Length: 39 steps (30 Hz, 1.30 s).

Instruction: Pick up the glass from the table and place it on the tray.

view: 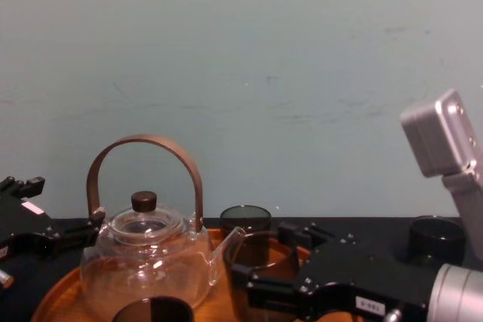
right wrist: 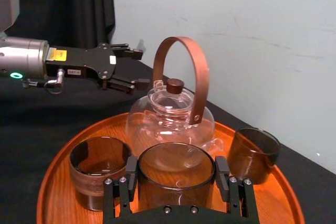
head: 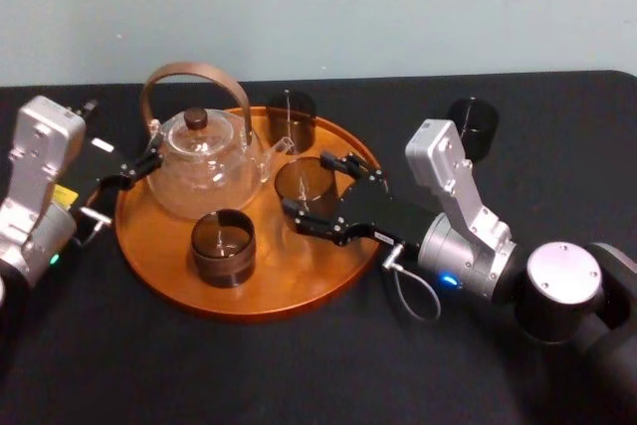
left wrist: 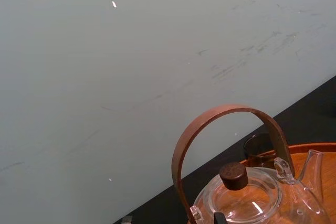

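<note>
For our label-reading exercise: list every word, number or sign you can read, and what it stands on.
Yellow sticker and white tag on the left gripper: too blurred to read.
White label on the right gripper: too blurred to read.
Nothing else readable.

The wide flat black desk (head: pixel 299 375) is matt and dull. The large round orange-brown wooden tray (head: pixel 299 291) looks smooth, with a soft satin gloss. The smoky brown round drinking glass (right wrist: pixel 176 177) is clear and shiny. So is the colourless round glass teapot (head: pixel 204 171), whose brown arched handle has a low sheen. The left claw (right wrist: pixel 140 67) and right claw (head: pixel 307 184) are matt black, on brushed silver metal wrists.
</note>
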{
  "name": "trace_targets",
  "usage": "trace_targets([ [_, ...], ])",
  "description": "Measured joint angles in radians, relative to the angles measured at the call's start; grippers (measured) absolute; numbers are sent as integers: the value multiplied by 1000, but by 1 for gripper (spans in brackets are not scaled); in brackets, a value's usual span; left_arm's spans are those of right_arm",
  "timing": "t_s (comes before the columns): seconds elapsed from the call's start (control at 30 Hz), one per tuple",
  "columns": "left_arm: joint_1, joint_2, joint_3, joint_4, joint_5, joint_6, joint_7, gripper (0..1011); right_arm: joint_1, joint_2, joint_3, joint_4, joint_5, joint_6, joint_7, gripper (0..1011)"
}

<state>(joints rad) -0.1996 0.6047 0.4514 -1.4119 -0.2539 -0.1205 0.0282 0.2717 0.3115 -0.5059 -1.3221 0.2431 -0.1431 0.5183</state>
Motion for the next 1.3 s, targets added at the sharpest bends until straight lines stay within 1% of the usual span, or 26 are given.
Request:
trace_targets([
  [0.3, 0, 0, 0, 0, 0, 0, 0, 1009, 5, -13, -13, 33, -9, -27, 10, 898],
  [0.57, 0, 0, 0, 0, 0, 0, 0, 1009, 5, -18, -12, 47, -8, -34, 13, 898],
  [0.97, 0, 0, 0, 0, 0, 0, 0, 1009, -7, -14, 10, 61, 42, -32, 34, 898],
  [1.3, 0, 0, 0, 0, 0, 0, 0, 1010, -8, -14, 10, 76, 54, -37, 42, 898],
])
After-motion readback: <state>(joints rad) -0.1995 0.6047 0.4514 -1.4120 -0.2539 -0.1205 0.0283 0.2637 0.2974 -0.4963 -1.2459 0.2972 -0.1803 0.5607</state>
